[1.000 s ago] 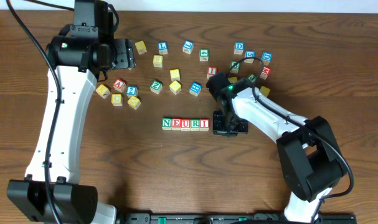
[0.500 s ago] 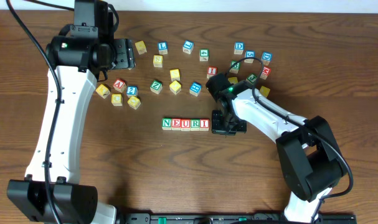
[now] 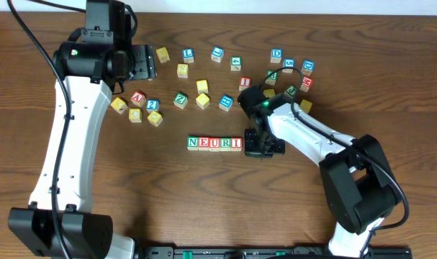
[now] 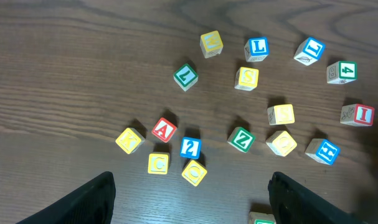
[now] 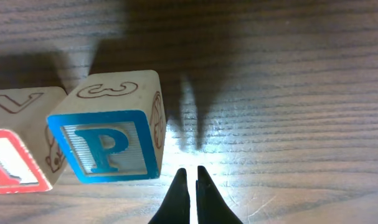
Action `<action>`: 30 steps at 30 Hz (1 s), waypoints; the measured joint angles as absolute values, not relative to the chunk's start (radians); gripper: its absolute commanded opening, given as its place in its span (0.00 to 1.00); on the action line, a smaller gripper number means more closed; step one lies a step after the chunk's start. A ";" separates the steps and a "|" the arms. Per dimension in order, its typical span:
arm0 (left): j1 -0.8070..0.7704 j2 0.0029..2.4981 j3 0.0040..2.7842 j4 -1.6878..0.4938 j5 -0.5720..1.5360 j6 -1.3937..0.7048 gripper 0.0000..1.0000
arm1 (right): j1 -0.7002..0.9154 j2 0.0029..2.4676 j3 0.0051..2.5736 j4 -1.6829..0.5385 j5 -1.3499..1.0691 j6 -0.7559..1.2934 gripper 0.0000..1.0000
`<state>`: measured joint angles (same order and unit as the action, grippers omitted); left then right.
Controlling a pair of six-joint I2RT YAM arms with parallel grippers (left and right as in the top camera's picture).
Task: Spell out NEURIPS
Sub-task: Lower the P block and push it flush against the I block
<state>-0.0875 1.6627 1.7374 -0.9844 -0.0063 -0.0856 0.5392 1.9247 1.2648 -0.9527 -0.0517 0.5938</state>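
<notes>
The P cube sits square on the counter, its blue-framed letter reading upright, just beside a red-framed cube on its far side from the right claw, whose tips are pressed together empty close beside it, while the left claw gapes wide, empty, above loose cubes.

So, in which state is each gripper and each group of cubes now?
Left gripper: open, empty.
Right gripper: shut, empty, beside the P cube.
P cube: on the table, not gripped, P face showing.
NEURI row: five cubes in line, letters up.
Other cubes: loose, scattered.
</notes>
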 measured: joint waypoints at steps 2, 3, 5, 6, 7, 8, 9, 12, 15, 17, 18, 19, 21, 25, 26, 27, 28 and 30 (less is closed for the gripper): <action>-0.088 1.663 1.737 -0.984 -0.006 -0.086 0.78 | 0.539 1.909 1.265 -0.952 -0.038 0.594 0.01; -0.088 1.663 1.737 -0.984 -0.006 -0.086 0.78 | 0.538 1.900 1.265 -0.949 -0.028 0.594 0.01; -0.088 1.663 1.737 -0.984 -0.006 -0.086 0.78 | 0.534 1.885 1.265 -0.934 -0.015 0.594 0.01; -0.088 1.663 1.737 -0.984 -0.006 -0.086 0.78 | 0.531 1.882 1.265 -0.917 -0.008 0.594 0.01; -0.088 1.663 1.737 -0.984 -0.006 -0.086 0.78 | 0.529 1.882 1.265 -0.905 -0.005 0.594 0.01; -0.088 1.663 1.737 -0.984 -0.006 -0.086 0.78 | 0.525 1.882 1.265 -0.887 -0.001 0.594 0.01; -0.088 1.663 1.737 -0.984 -0.006 -0.086 0.78 | 0.524 1.882 1.264 -0.875 0.001 0.594 0.01; -0.088 1.663 1.737 -0.984 -0.006 -0.086 0.78 | 0.522 1.882 1.263 -0.840 0.007 0.594 0.01; -0.088 1.663 1.737 -0.984 -0.006 -0.086 0.78 | 0.522 1.882 1.262 -0.826 0.009 0.594 0.01; -0.088 1.663 1.737 -0.984 -0.006 -0.086 0.78 | 0.522 1.882 1.261 -0.821 0.009 0.594 0.01; -0.088 1.663 1.737 -0.984 -0.006 -0.086 0.78 | 0.522 1.882 1.261 -0.821 0.010 0.594 0.01; -0.088 1.663 1.737 -0.984 -0.006 -0.086 0.78 | 0.522 1.882 1.261 -0.821 0.011 0.594 0.01; -0.088 1.663 1.737 -0.984 -0.006 -0.086 0.78 | 0.522 1.882 1.259 -0.820 0.012 0.594 0.01; -0.088 1.663 1.737 -0.984 -0.006 -0.086 0.78 | 0.522 1.882 1.248 -0.820 0.013 0.594 0.01; -0.088 1.663 1.737 -0.984 -0.006 -0.086 0.78 | 0.522 1.882 1.246 -0.820 0.013 0.594 0.01; -0.088 1.663 1.737 -0.984 -0.006 -0.086 0.78 | 0.522 1.882 1.245 -0.820 0.012 0.594 0.01; -0.088 1.663 1.737 -0.984 -0.006 -0.086 0.78 | 0.522 1.882 1.243 -0.820 0.012 0.594 0.01; -0.088 1.663 1.737 -0.984 -0.006 -0.086 0.78 | 0.522 1.882 1.240 -0.818 0.010 0.594 0.01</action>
<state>-0.0875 1.6627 1.7374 -0.9844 -0.0063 -0.0856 0.5220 1.8820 1.2396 -0.8177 0.0101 0.5941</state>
